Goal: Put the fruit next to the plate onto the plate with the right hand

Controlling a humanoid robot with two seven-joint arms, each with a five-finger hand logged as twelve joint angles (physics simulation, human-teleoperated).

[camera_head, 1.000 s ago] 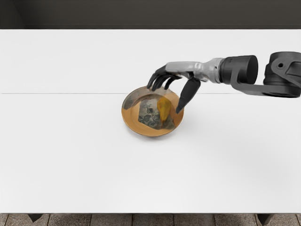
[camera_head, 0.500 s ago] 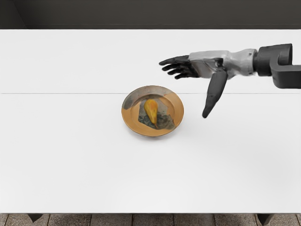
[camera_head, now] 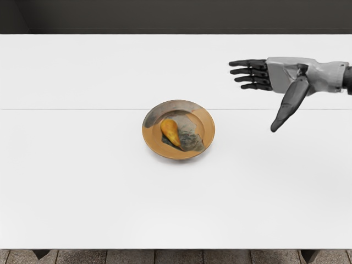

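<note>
The right hand [camera_head: 275,80] is hovering over the table [camera_head: 110,192], well apart from the plate [camera_head: 209,132], fingers extended and grasping nothing. The fruit [camera_head: 170,132] is lying on the plate, left of centre. Placement is appearing complete; nothing is evidently remaining.

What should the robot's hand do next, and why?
Probably just draw the right hand back toward the picture's right edge to rest: the fruit already lies on the plate, and the hand hangs open to the plate's right, holding nothing.
</note>
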